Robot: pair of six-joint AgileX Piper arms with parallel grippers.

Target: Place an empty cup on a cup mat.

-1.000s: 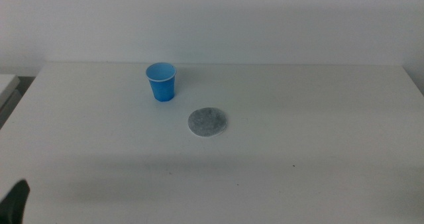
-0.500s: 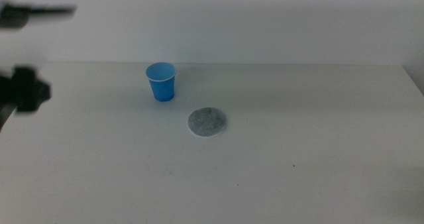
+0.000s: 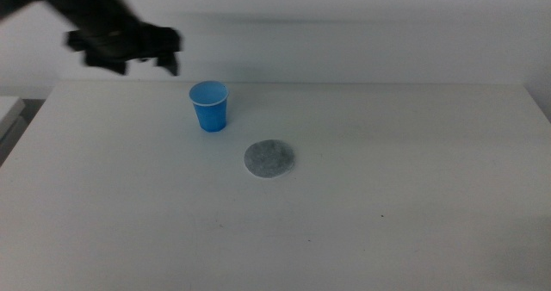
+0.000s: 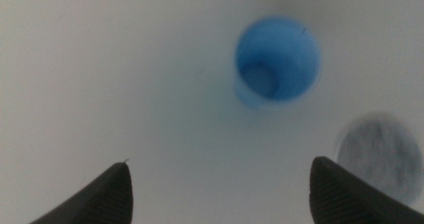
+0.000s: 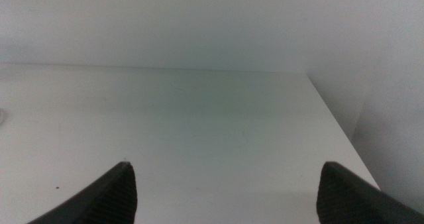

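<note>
The blue cup [image 3: 209, 105] stands upright and empty on the white table, at the back left of centre. The grey speckled cup mat [image 3: 269, 158] lies flat just in front and to the right of it, apart from it. My left gripper [image 3: 146, 63] hangs in the air above and to the left of the cup, motion-blurred, jaws open. The left wrist view looks down into the cup [image 4: 278, 59] with the mat [image 4: 379, 156] beside it; its jaws are wide apart and empty. The right gripper is out of the middle view; its wrist view shows open jaws over bare table.
The white table [image 3: 387, 179] ends at a wall behind. Its right edge [image 5: 338, 131] shows in the right wrist view. A pale object's edge [image 3: 10, 110] sits beyond the table's left side.
My left arm has swung up from the bottom left corner along the left side to a spot high above and left of the cup. Cup and mat have not moved.
</note>
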